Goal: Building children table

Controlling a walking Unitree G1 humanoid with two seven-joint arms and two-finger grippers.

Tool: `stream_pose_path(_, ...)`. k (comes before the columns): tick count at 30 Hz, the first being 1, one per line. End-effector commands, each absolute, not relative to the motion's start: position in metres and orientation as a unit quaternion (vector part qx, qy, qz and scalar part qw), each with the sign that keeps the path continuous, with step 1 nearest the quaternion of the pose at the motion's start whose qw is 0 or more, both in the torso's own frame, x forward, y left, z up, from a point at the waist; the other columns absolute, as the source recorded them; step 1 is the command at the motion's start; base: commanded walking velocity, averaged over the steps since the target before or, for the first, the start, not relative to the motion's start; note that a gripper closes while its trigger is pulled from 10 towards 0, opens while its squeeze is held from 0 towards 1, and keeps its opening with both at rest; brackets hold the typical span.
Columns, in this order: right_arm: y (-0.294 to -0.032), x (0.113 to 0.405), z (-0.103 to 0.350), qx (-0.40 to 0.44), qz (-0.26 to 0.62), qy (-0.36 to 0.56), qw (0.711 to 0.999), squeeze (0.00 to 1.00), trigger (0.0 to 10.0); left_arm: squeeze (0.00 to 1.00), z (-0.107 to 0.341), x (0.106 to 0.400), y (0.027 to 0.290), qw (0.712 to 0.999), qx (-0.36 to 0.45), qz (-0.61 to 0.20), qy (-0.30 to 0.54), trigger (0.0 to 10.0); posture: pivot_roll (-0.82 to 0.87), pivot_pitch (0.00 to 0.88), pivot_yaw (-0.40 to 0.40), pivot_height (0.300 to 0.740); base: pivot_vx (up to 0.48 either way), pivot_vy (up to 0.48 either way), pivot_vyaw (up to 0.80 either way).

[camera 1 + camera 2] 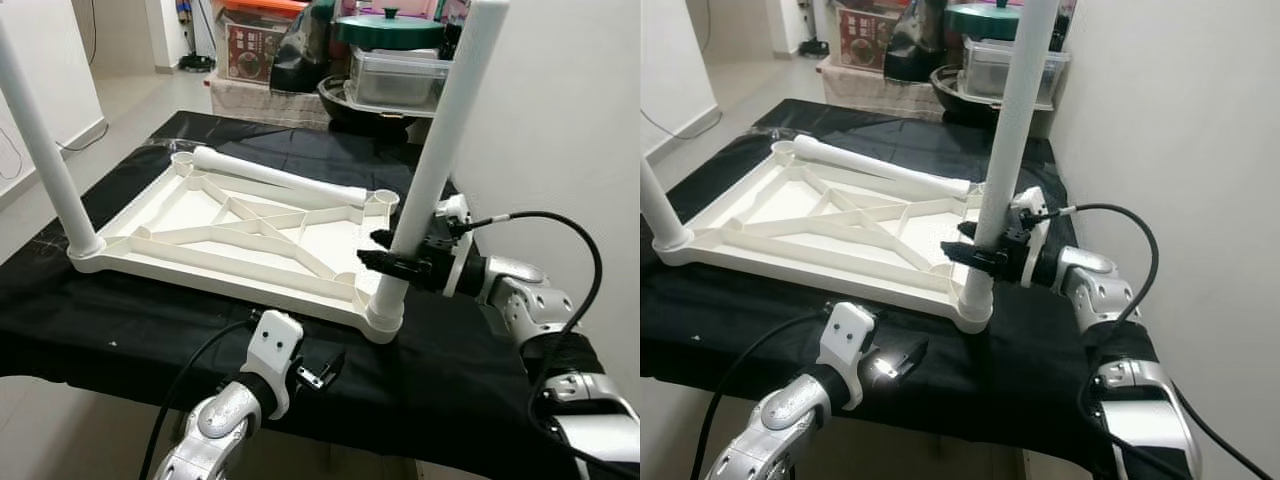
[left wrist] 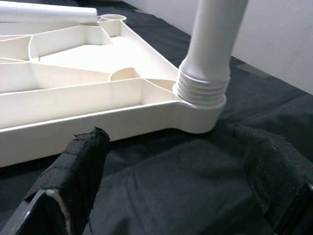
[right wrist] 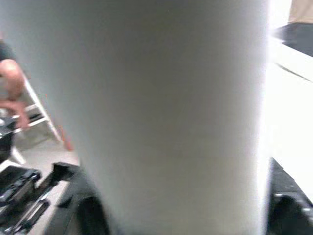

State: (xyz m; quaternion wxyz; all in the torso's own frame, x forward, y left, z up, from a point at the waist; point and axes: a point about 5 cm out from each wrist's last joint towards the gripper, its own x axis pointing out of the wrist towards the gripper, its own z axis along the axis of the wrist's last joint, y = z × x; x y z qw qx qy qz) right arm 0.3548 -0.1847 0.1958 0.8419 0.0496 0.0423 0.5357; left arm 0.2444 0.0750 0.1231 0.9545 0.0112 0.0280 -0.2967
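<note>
A white plastic tabletop [image 1: 230, 235] is seen upside down on black cloth [image 1: 470, 360], its ribbed underside up. At its near corner socket an upright smooth tubular leg [image 1: 440, 150] is clamped by the right gripper [image 1: 395, 262]; further twisting appears needed. The left gripper [image 2: 181, 166] is down at table height nearby, fingers apart. A loose leg [image 1: 275, 175] lies across the far edge.

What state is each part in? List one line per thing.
White plastic tabletop: upside down on the black cloth.
Near right white leg: upright in its corner socket, gripped.
Near left white leg: upright in its socket.
Loose white leg: lying across the tabletop.
Right gripper: shut on the leg.
Left gripper: open, empty.
</note>
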Motion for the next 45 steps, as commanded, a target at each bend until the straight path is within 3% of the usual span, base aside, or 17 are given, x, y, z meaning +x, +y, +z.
stream_pose_path(1,-0.177,0.353,0.193,0.052,0.56,0.044,0.826,0.0,4.3,0.0,0.122,0.243,0.074,0.954,0.018,-0.298,0.025,10.0,0.22,0.0,-0.135,0.74,0.0,0.0,0.0)
stream_pose_path(2,-0.176,0.353,0.191,0.052,0.561,0.041,0.825,0.0,0.0,0.0,0.122,0.243,0.074,0.954,0.018,-0.298,0.025,10.0,0.22,0.0,-0.135,0.74,0.0,0.0,0.0)
stream_pose_path(11,-0.183,0.361,0.18,0.048,0.422,-0.003,0.905,0.0,0.0,0.0,0.122,0.244,0.072,0.954,0.018,-0.298,0.024,10.0,0.21,0.0,-0.132,0.74,0.0,0.0,0.0)
stream_pose_path(15,-0.205,0.362,0.17,0.062,0.215,-0.014,0.975,0.0,0.0,0.0,0.122,0.247,0.072,0.954,0.019,-0.299,0.024,10.0,0.2,0.0,-0.123,0.74,0.0,0.0,0.0)
stream_pose_path(19,-0.208,0.362,0.169,0.057,0.188,-0.018,0.98,0.0,0.0,0.0,0.122,0.248,0.072,0.954,0.019,-0.3,0.024,10.0,0.19,0.0,-0.114,0.74,0.0,0.0,0.0)
stream_pose_path(20,-0.22,0.356,0.159,0.06,0.038,0.002,0.998,0.0,0.0,0.0,0.121,0.249,0.072,0.953,0.02,-0.302,0.024,10.0,0.17,0.0,-0.1,0.74,0.0,0.0,0.0)
stream_pose_path(21,-0.232,0.347,0.151,0.049,-0.096,0.015,0.994,0.0,0.0,0.0,0.121,0.251,0.072,0.952,0.021,-0.304,0.024,10.0,0.17,0.0,-0.094,0.74,0.0,0.0,0.0)
stream_pose_path(23,-0.232,0.347,0.151,0.049,-0.096,0.015,0.994,0.0,0.0,0.0,0.121,0.251,0.072,0.952,0.021,-0.304,0.024,10.0,0.17,0.0,-0.094,0.74,0.0,0.0,0.0)
stream_pose_path(25,-0.229,0.328,0.141,0.079,-0.296,0.029,0.952,0.0,0.0,0.0,0.12,0.254,0.071,0.951,0.025,-0.308,0.023,10.0,0.17,0.0,-0.088,0.74,0.0,0.0,0.0)
stream_pose_path(32,-0.183,0.335,0.148,0.122,-0.343,0.021,0.931,0.0,0.0,0.0,0.12,0.258,0.069,0.952,0.028,-0.305,0.018,10.0,0.18,0.0,-0.094,0.74,0.0,0.0,0.0)
stream_pose_path(33,-0.177,0.337,0.151,0.121,-0.335,0.015,0.934,0.0,1.8,0.0,0.12,0.259,0.068,0.952,0.028,-0.305,0.018,10.0,0.18,0.0,-0.094,0.74,0.0,0.0,0.0)
stream_pose_path(34,-0.171,0.341,0.154,0.121,-0.311,0.005,0.943,0.0,10.0,0.0,0.12,0.26,0.069,0.952,0.027,-0.305,0.018,10.0,0.17,0.0,-0.093,0.74,0.0,0.0,0.0)
stream_pose_path(37,-0.169,0.342,0.157,0.118,-0.29,-0.006,0.95,0.0,10.0,0.0,0.119,0.26,0.069,0.952,0.026,-0.305,0.019,10.0,0.17,0.0,-0.093,0.74,0.0,0.0,0.0)
stream_pose_path(38,-0.167,0.342,0.158,0.116,-0.277,-0.013,0.954,1.0,10.0,0.0,0.119,0.261,0.068,0.952,0.026,-0.305,0.02,10.0,0.17,0.0,-0.093,0.74,0.0,0.0,0.0)
stream_pose_path(42,-0.179,0.338,0.159,0.076,-0.224,-0.049,0.97,1.0,10.0,0.0,0.117,0.263,0.066,0.951,0.024,-0.308,0.022,10.0,0.16,0.0,-0.089,0.74,0.0,0.0,0.0)
stream_pose_path(43,-0.192,0.337,0.154,0.094,-0.174,-0.059,0.979,0.0,10.0,0.0,0.116,0.264,0.065,0.951,0.023,-0.309,0.023,10.0,0.16,0.0,-0.089,0.74,0.0,0.0,0.0)
stream_pose_path(45,-0.195,0.337,0.153,0.105,-0.141,-0.057,0.983,0.0,10.0,0.0,0.115,0.265,0.064,0.95,0.023,-0.31,0.022,10.0,0.16,0.0,-0.089,0.74,0.0,0.0,0.0)
